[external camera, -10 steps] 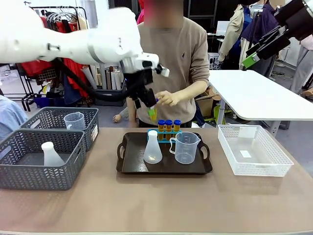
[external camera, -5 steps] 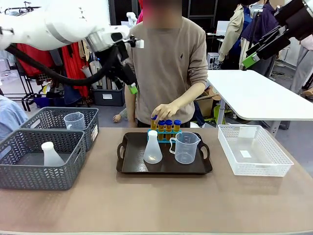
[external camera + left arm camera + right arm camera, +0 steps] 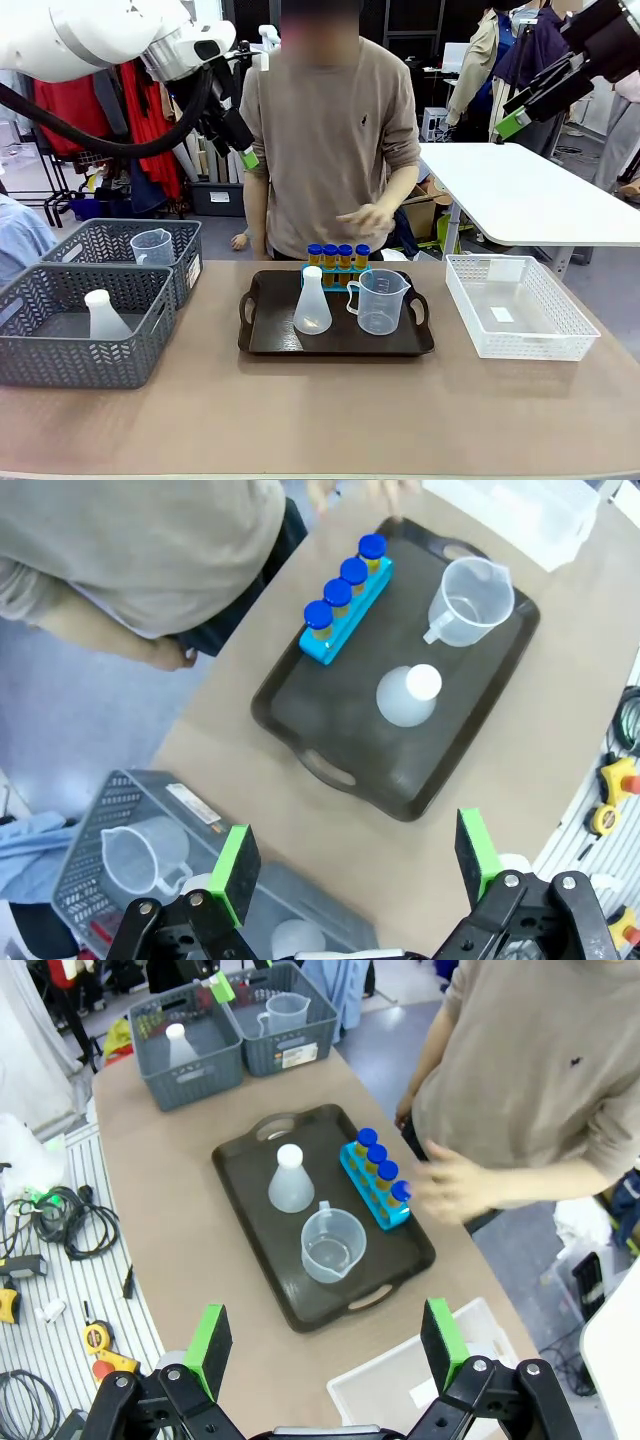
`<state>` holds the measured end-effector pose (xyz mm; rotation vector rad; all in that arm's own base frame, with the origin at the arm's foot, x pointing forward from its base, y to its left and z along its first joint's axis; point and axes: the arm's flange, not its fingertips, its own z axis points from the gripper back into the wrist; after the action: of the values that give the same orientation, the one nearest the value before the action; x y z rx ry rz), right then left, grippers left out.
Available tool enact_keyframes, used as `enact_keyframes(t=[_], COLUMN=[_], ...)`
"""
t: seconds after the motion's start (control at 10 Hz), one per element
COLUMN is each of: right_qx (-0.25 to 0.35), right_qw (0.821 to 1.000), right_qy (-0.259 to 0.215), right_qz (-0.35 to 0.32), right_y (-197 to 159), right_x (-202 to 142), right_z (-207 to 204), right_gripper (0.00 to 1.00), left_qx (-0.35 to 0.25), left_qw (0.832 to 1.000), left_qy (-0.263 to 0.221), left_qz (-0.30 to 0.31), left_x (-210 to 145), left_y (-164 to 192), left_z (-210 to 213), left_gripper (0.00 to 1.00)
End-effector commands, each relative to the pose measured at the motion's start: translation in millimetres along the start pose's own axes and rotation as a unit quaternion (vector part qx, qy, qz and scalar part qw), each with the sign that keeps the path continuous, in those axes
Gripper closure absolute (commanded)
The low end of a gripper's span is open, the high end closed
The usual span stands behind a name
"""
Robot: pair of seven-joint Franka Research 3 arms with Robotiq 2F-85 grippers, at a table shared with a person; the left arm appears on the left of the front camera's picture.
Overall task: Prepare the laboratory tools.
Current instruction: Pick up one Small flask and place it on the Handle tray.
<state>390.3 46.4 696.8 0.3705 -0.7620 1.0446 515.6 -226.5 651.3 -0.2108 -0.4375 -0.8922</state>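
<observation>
Left gripper (image 3: 243, 148): raised high at upper left, above the grey baskets; jaws apart, nothing between the green pads (image 3: 236, 860).
Grey mesh baskets (image 3: 60, 340): two, side by side at the table's left; the near one holds a spare flask (image 3: 103, 315), the far one a spare beaker (image 3: 152, 246).
Brown tray (image 3: 270, 345): handled, at table centre, unobstructed.
Conical flask (image 3: 312, 302): one, upright on the tray's left half.
Blue rack (image 3: 336, 278): at the tray's far edge, behind the flask and beaker.
Capped tubes (image 3: 337, 255): four, blue caps, yellow-orange liquid, upright in the rack.
Measuring beaker (image 3: 379, 300): one, clear, upright just right of the flask.
Person's hand (image 3: 365, 217): above the tubes, apart from them.
White mesh basket (image 3: 560, 340): one, at the table's right.
Right gripper (image 3: 520, 108): high at upper right; jaws apart, holding nothing.
Surface: tan tabletop (image 3: 320, 420).
Room: white table (image 3: 520, 195) behind right; clothes rack behind left.
</observation>
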Motion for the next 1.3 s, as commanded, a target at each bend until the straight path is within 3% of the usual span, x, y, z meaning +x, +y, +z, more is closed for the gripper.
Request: enact_keyframes(t=[0.0, 0.2, 0.5, 0.8, 1.2], right_qx=[0.007, 0.007, 0.007, 0.007, 0.007], right_qw=[1.000, 1.000, 1.000, 1.000, 1.000], right_qy=[-0.013, -0.013, -0.013, -0.013, -0.013], right_qz=[0.001, 0.001, 0.001, 0.001, 0.001], right_y=[-1, -1, -1, -1, -1], right_x=[1, 1, 1, 1, 1], right_z=[0, 0, 0, 0, 0], right_gripper=[0.00, 0.00, 0.00, 0.00, 0.00], left_qx=[-0.004, -0.002, -0.070, -0.037, -0.029], left_qw=[1.000, 1.000, 0.991, 0.986, 0.979], left_qy=[0.004, 0.002, -0.110, -0.160, -0.190], left_qz=[0.009, 0.001, 0.002, -0.018, -0.063], left_x=[0, 1, -12, -27, -51], left_y=[-3, -2, 13, 17, 22], left_z=[-1, -3, 68, 123, 153], left_gripper=[0.00, 0.00, 0.00, 0.00, 0.00])
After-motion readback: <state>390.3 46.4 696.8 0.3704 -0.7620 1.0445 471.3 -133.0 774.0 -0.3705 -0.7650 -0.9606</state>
